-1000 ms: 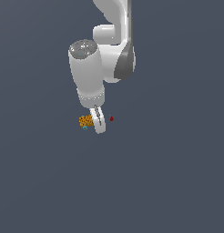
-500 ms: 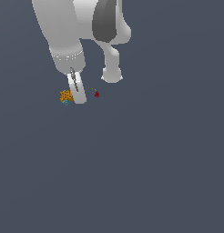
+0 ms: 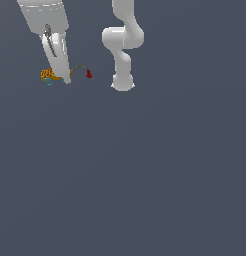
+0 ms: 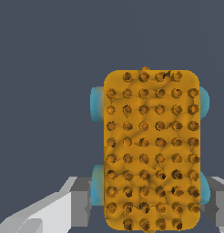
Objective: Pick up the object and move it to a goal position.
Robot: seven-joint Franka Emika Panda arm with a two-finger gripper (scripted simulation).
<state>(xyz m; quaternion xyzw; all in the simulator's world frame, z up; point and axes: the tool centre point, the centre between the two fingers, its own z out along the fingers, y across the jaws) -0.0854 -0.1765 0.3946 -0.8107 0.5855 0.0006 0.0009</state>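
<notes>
Straddling the object (image 4: 151, 150), the gripper (image 4: 148, 200) has a finger (image 4: 79, 200) close on each side, apparently gripping; it sits far off at the exterior view's left. Farther right trails its strand (image 3: 80, 67), which could snag or swing, loosening the hold.

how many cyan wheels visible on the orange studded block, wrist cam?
4: cyan wheels, two on each long side of the orange studded block, one pair far from the gripper, one pair between its fingers. All are partly hidden.
</notes>
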